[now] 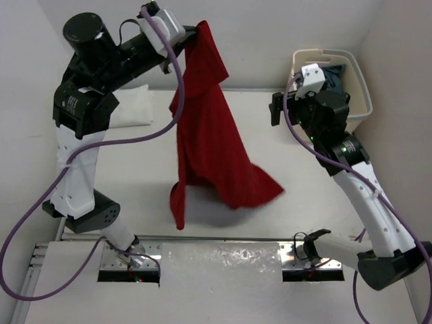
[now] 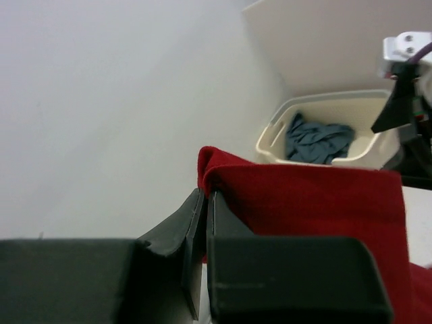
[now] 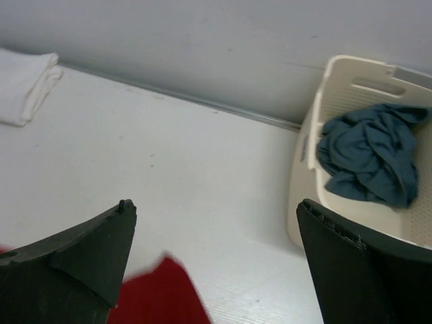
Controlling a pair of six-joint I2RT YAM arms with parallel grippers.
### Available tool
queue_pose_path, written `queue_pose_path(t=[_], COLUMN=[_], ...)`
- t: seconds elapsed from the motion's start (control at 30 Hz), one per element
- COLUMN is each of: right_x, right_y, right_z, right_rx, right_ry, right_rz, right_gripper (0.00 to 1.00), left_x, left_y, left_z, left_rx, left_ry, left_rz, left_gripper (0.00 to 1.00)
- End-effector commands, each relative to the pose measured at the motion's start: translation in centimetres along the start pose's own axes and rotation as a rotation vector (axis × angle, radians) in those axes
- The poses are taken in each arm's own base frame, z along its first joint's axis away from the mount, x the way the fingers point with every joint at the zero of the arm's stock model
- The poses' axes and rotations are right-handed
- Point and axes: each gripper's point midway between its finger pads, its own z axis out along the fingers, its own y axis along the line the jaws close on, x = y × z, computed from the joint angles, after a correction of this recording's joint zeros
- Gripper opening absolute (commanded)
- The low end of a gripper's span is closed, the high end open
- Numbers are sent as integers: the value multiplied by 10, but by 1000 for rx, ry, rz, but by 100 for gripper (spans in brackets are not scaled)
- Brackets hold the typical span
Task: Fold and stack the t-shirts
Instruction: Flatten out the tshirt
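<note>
The scene was lit brightly and evenly. A soft shadow was cast on the counter [image 1: 135, 175] beneath the red t-shirt [image 1: 209, 148]. Glare was thrown off the metal plate [image 1: 223, 260] at the near edge. The left pincer's fingers [image 2: 290, 283] were rendered out of focus.

The bright red cloth t-shirt [image 1: 206, 135] hangs with its pinched edge hidden between the left fingers [image 2: 181, 231]. In the left wrist view the right and bottom edges cut the cloth off. In the right wrist view only a blurred red corner shows at the bottom edge.

In the top view the right arm [image 1: 331, 115] hides most of the slate blue-grey crumpled t-shirt [image 3: 368, 158]. The left arm [image 1: 101, 61] covers part of the white folded t-shirt [image 1: 135, 104] at the far left.

The cream plastic laundry basket [image 3: 337, 101] is cut off at the right, its near wall behind one of the right fingers [image 3: 351, 270].
</note>
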Motion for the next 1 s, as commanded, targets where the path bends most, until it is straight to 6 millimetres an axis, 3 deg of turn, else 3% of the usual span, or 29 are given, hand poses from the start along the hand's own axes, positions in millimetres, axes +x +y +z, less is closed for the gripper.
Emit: queue_pose_path(t=[0.0,0.1,0.13,0.2,0.23,0.3,0.33,0.4,0.43,0.47,0.5,0.57,0.6,0.63,0.67,0.7,0.73,0.8,0.83,0.9,0.93,0.97], right_x=[-12,12,18,38,44,64,69,82,85,91,95,104,108,116,124,129,142,165,173,202,211,227], right_y=[31,44,47,51,53,55,57,59,59,59,60,61,64,74,79,88,107,126,150,162,187,194], right_z=[14,30,32,38,40,45,45,47,47,47,47,46,45,45,41,38,35,20,7,-11,-29,-40], right_rx=[-164,-222,-234,-247,-249,-254,-258,-260,-259,-257,-255,-257,-264,-281,-291,-318,-349,-391,-448,-449,-510,-531], right_ry=[5,115,133,183,200,256,273,311,318,334,345,377,393,426,466,488,529,608,621,662,659,679], right_rz=[-7,-16,-18,-19,-18,-16,-14,1,4,3,4,3,-2,-26,-50,-92,-141,-202,-252,-360,-423,-465], right_gripper=[99,99,99,99,99,99,99,99,99,99,99,99,99,99,99,99,99,99,99,99,99,99], left_x=[39,95,129,160,201,233,277,320,352,372,405,433,445,464,475,481,482,481,457,437,412,404], left_y=[30,19,10,6,-4,3,-5,6,6,16,13,29,29,31,37,37,35,42,51,66,67,74], left_z=[19,50,66,86,104,125,145,156,170,169,171,165,164,158,149,144,136,117,104,75,52,30], left_rx=[-152,-121,-98,-104,-88,-139,-140,-204,-224,-274,-293,-382,-395,-429,-464,-459,-448,-424,-424,-410,-403,-393], left_ry=[99,185,237,263,320,337,381,425,440,456,491,504,514,551,575,586,608,627,624,622,624,621], left_rz=[10,-49,-84,-114,-137,-147,-170,-217,-237,-263,-283,-305,-317,-327,-350,-367,-399,-437,-456,-494,-510,-522], left_gripper=[0,0,0,0,0,0,0,0,0,0,0,0,2,14,58,91,100,100,100,100,100,100])
